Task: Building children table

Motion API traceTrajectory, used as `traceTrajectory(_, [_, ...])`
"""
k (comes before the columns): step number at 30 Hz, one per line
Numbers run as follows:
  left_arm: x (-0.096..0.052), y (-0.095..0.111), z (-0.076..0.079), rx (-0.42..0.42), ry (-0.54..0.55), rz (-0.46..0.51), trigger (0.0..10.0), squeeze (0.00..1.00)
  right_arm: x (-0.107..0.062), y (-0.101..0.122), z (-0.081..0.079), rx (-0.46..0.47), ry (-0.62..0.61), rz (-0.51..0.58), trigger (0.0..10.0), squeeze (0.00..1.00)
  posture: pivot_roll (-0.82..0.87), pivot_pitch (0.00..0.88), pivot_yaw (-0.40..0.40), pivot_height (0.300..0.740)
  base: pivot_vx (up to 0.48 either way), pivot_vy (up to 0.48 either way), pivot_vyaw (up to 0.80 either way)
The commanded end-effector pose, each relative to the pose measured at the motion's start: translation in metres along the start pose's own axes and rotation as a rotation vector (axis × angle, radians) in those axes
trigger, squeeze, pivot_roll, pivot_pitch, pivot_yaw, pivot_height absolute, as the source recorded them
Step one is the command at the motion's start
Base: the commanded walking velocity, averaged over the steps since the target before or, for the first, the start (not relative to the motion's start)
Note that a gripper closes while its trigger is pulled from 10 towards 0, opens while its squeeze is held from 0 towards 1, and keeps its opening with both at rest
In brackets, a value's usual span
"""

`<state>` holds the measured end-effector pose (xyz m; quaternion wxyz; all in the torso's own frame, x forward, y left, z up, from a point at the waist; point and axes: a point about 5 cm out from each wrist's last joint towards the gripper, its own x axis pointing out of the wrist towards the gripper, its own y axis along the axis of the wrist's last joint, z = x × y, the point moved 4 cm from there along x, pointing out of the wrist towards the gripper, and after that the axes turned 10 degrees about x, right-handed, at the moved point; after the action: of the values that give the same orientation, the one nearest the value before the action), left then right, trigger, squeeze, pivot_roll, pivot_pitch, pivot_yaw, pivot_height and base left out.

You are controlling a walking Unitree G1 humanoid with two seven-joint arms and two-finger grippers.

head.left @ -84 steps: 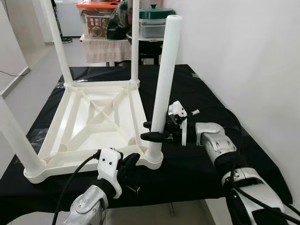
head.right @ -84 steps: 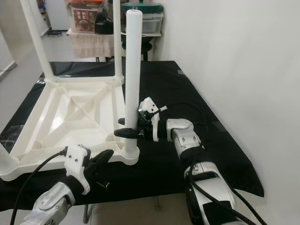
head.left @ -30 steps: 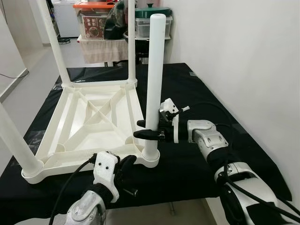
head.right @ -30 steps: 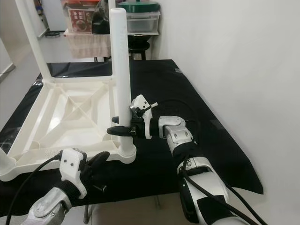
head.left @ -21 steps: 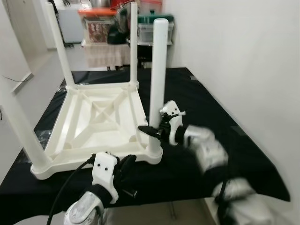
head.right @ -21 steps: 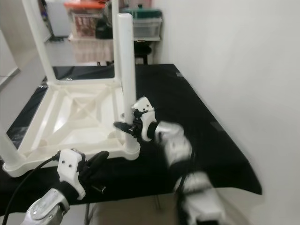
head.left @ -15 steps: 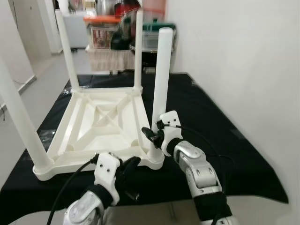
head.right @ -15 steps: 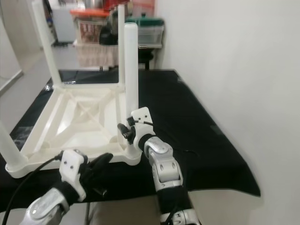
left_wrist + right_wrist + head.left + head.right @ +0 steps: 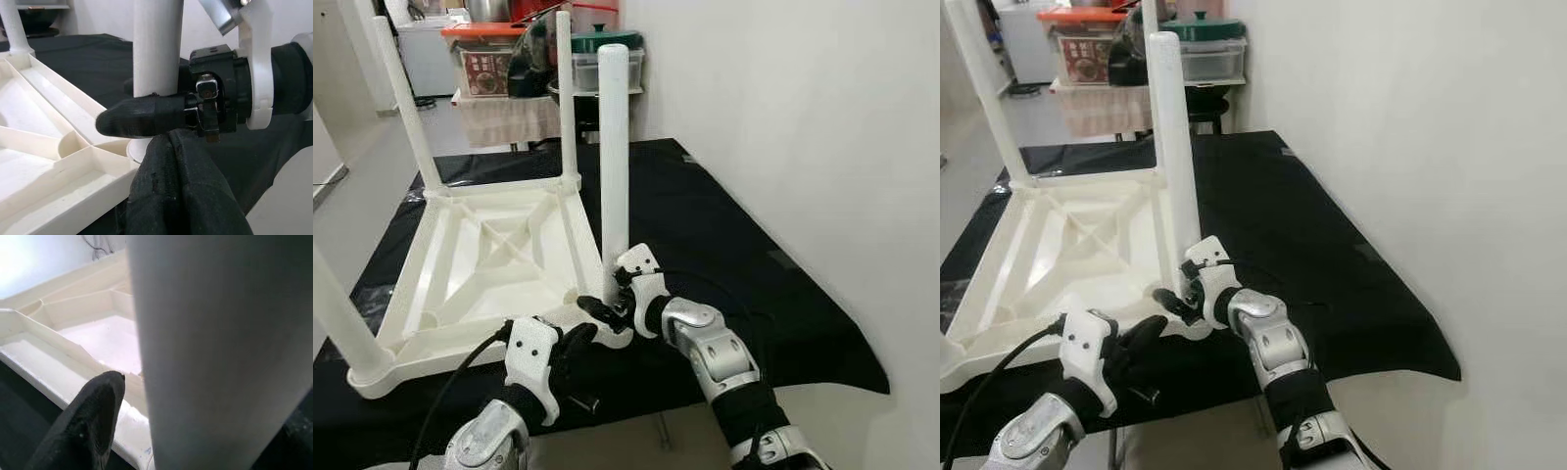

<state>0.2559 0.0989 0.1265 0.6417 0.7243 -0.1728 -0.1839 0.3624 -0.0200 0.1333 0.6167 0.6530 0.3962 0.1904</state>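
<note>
A white plastic children's table [image 9: 489,259] lies upside down on the black-covered worktop [image 9: 744,274]. Two legs stand at its far corners, and one [image 9: 337,313] stands at the near left. The near-right leg [image 9: 613,157] stands upright in its corner socket. My right gripper [image 9: 607,307] is shut on this leg just above the socket, one black finger [image 9: 142,120] lying across its front. My left gripper [image 9: 574,345] sits low at the worktop's near edge, just below that corner. Its fingers [image 9: 181,196] are pressed together, shut on nothing.
A white wall runs along the right side of the worktop. Behind the far end stands a shelf with a red-lidded storage box [image 9: 489,54], a clear tub and a green-lidded pot [image 9: 602,44]. Bare floor lies off to the left.
The camera has shifted. The near-right leg went from tilted to upright. My right gripper slid down it toward the socket as the arm drew in closer. The left gripper stayed put.
</note>
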Motion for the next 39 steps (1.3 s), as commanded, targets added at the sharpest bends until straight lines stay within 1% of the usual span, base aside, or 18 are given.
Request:
traceTrajectory(1, [0.000,-0.002,0.000,0.003,-0.011,-0.014,10.0,0.00,0.001,0.015,-0.007,-0.057,0.123,0.034,10.0,0.00,0.06,0.000,-0.047,0.740,0.000,0.000,0.00])
traceTrajectory(3, [0.000,-0.002,0.001,0.003,-0.011,-0.016,10.0,0.00,-0.005,0.019,-0.003,-0.095,0.266,0.010,10.0,0.00,0.07,0.000,-0.058,0.740,0.000,0.000,0.00])
traceTrajectory(5, [-0.001,-0.002,0.001,0.002,-0.010,-0.016,10.0,0.00,-0.006,0.020,-0.001,-0.100,0.304,0.000,10.0,0.00,0.07,0.000,-0.058,0.740,0.000,0.000,0.00])
traceTrajectory(9, [0.000,-0.002,0.003,-0.002,-0.007,-0.016,10.0,0.00,-0.006,0.033,0.017,-0.101,0.306,-0.017,10.0,0.00,0.08,0.000,-0.069,0.740,0.000,0.000,0.00])
traceTrajectory(14, [0.000,-0.002,0.004,-0.004,-0.008,-0.016,10.0,0.00,-0.008,0.039,0.020,-0.081,0.325,-0.009,10.0,0.00,0.08,0.000,-0.074,0.740,0.000,0.000,0.00])
traceTrajectory(15, [0.000,-0.002,0.006,-0.006,-0.009,-0.016,10.0,0.00,-0.011,0.042,0.021,-0.074,0.352,-0.005,1.0,0.00,0.08,0.000,-0.076,0.740,0.000,0.000,0.00])
traceTrajectory(16, [0.000,-0.002,0.006,-0.006,-0.009,-0.016,10.0,0.00,-0.011,0.042,0.021,-0.074,0.352,-0.005,1.0,0.00,0.08,0.000,-0.076,0.740,0.000,0.000,0.00])
traceTrajectory(17, [0.000,-0.002,0.007,-0.008,-0.010,-0.016,10.0,0.00,-0.013,0.043,0.021,-0.076,0.382,-0.010,0.0,0.00,0.08,0.000,-0.076,0.740,0.000,0.000,0.00])
traceTrajectory(22, [0.001,-0.003,0.008,-0.011,-0.011,-0.018,10.0,0.00,-0.019,0.041,0.023,-0.098,0.418,-0.023,0.0,0.00,0.07,0.000,-0.072,0.740,0.000,0.000,0.00])
traceTrajectory(28, [0.000,-0.004,0.009,-0.012,-0.014,-0.019,10.0,0.00,-0.024,0.030,0.032,-0.121,0.367,-0.004,0.0,0.00,0.06,0.000,-0.069,0.740,0.000,0.000,0.00])
traceTrajectory(30, [-0.001,-0.004,0.008,-0.013,-0.014,-0.021,10.0,0.00,-0.024,0.012,0.035,-0.121,0.277,-0.021,0.0,0.00,0.06,0.000,-0.069,0.740,0.000,0.000,0.00])
traceTrajectory(31, [-0.002,-0.005,0.007,-0.012,-0.013,-0.022,10.0,0.00,-0.015,-0.006,0.043,-0.052,0.061,-0.041,0.0,0.00,0.05,0.000,-0.073,0.740,0.000,0.000,0.00])
traceTrajectory(32, [-0.002,-0.005,0.007,-0.012,-0.013,-0.022,10.0,0.00,-0.015,-0.006,0.043,-0.052,0.061,-0.041,0.0,0.00,0.05,0.000,-0.073,0.740,0.000,0.000,0.00])
traceTrajectory(33, [-0.002,-0.006,0.006,-0.010,-0.013,-0.023,10.0,0.00,-0.011,-0.018,0.050,-0.011,-0.098,-0.063,0.0,0.00,0.05,0.000,-0.073,0.740,0.000,0.000,0.00])
traceTrajectory(34, [-0.002,-0.004,0.005,-0.008,-0.012,-0.023,10.0,0.00,-0.005,-0.039,0.022,0.032,-0.139,-0.075,0.0,0.00,0.06,0.000,-0.063,0.740,0.000,0.000,0.00])
traceTrajectory(35, [-0.002,-0.003,0.004,-0.007,-0.012,-0.023,10.0,0.00,-0.004,-0.048,0.000,0.066,-0.151,-0.068,0.0,0.00,0.06,0.000,-0.063,0.740,0.000,0.000,0.00])
traceTrajectory(36, [-0.002,-0.005,0.003,0.003,-0.018,-0.028,10.0,0.00,-0.005,-0.039,0.001,0.037,-0.207,-0.022,0.0,0.00,0.02,0.000,-0.028,0.740,0.000,0.000,0.00])
traceTrajectory(39, [0.000,-0.006,0.000,-0.001,-0.009,-0.031,10.0,0.00,-0.003,-0.031,0.030,0.090,-0.340,-0.005,0.0,0.00,0.02,0.000,-0.022,0.740,0.000,0.000,0.00])
